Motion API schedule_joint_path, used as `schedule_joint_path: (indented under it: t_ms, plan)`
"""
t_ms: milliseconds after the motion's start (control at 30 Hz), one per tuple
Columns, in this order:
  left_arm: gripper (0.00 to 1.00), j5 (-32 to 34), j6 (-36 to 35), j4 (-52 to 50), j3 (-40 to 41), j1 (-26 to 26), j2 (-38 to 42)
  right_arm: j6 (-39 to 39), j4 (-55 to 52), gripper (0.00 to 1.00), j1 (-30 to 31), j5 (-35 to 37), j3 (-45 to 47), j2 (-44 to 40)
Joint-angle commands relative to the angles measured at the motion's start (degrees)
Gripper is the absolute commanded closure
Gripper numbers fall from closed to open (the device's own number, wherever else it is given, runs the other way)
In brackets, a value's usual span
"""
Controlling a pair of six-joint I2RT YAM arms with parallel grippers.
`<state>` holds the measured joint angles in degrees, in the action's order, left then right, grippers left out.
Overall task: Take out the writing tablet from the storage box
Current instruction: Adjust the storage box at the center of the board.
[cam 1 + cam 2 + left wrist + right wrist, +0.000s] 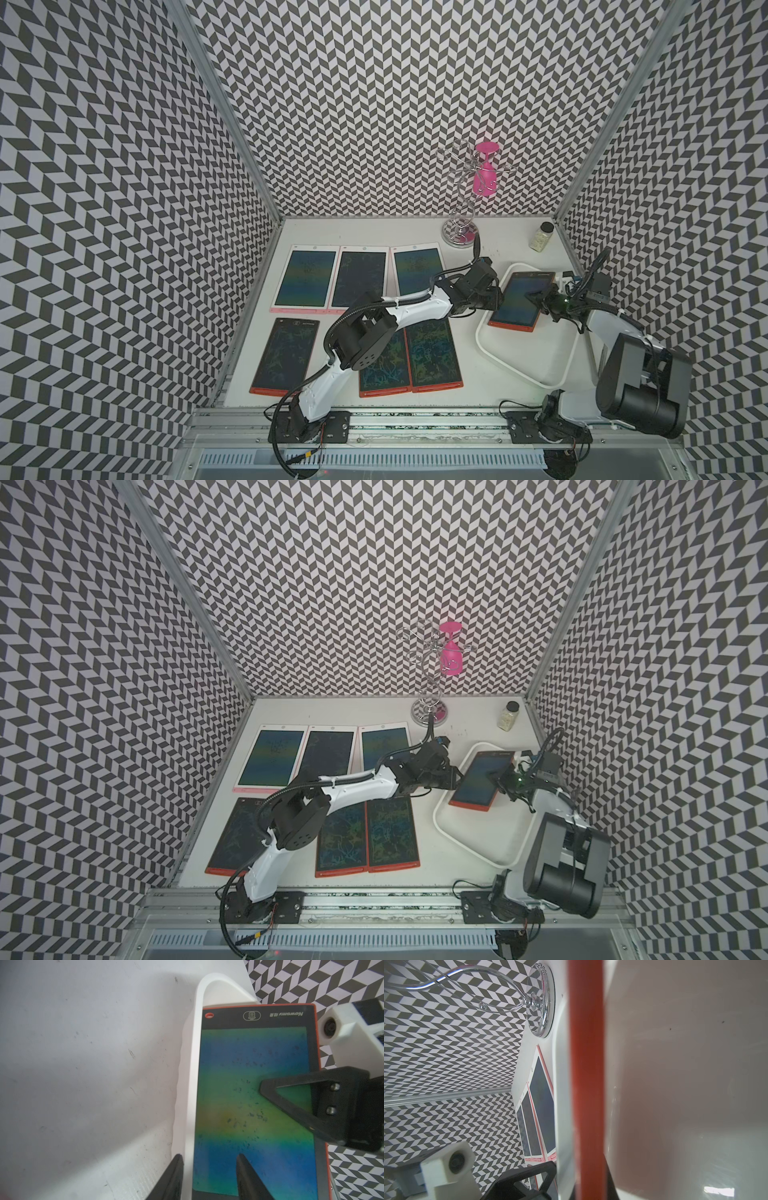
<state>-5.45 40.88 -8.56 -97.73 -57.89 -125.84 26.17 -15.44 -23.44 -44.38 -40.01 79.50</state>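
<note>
Left wrist view: right gripper clamps the writing tablet inside the storage box; left gripper, part open, empty, straddles its opposite edge. Close squarely, lift level.

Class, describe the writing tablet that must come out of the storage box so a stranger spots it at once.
On the right of the table, find the white storage box. The red-framed writing tablet sits in it, clamped by the right gripper. The six other tablets lie outside it, on the bare table.
</note>
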Motion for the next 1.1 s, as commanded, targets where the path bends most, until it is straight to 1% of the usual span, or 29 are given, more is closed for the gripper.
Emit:
schedule_joint_path:
  t_ms: [0, 167, 300, 400, 600, 767, 867, 967, 1067]
  plan:
    - [0.57, 2.5, -2.2, -0.1, -2.4, -0.6, 3.7, -0.1, 0.3, 0.94, -0.3, 1.7, -0.8, -3.7]
    - [0.56, 5.3, -4.6, -0.4, -2.2, -0.9, 7.1, -0.8, -3.7, 0.94, -0.2, 6.0, -2.4, -7.9]
    - [0.53, 7.3, -6.2, -0.1, -0.9, -0.7, 10.7, -0.4, -4.2, 0.94, -0.2, 7.4, -2.5, -10.8]
    - [0.53, 8.0, -6.8, -0.2, -0.1, -0.4, 12.7, -0.3, -5.1, 0.94, -0.2, 6.7, -3.0, -11.4]
    - [0.53, 9.3, -8.1, -1.5, 2.3, 1.6, 18.2, 0.0, -7.2, 0.94, -0.3, 1.2, -5.2, -13.2]
    - [0.52, 10.9, -8.8, -3.6, 9.2, 5.0, 26.7, -1.6, -12.7, 0.94, -0.2, -2.6, -9.2, -14.4]
    - [0.52, 10.9, -8.2, -4.4, 16.6, 8.6, 33.3, -1.4, -14.3, 0.93, 0.0, -3.6, -11.2, -16.2]
    - [0.52, 10.3, -7.3, -5.7, 24.3, 13.4, 41.0, 0.9, -14.4, 0.93, 0.7, -4.1, -12.7, -18.4]
    - [0.51, 10.3, -7.1, -7.7, 30.9, 18.8, 48.8, 2.9, -14.3, 0.93, 2.8, -4.4, -14.6, -19.5]
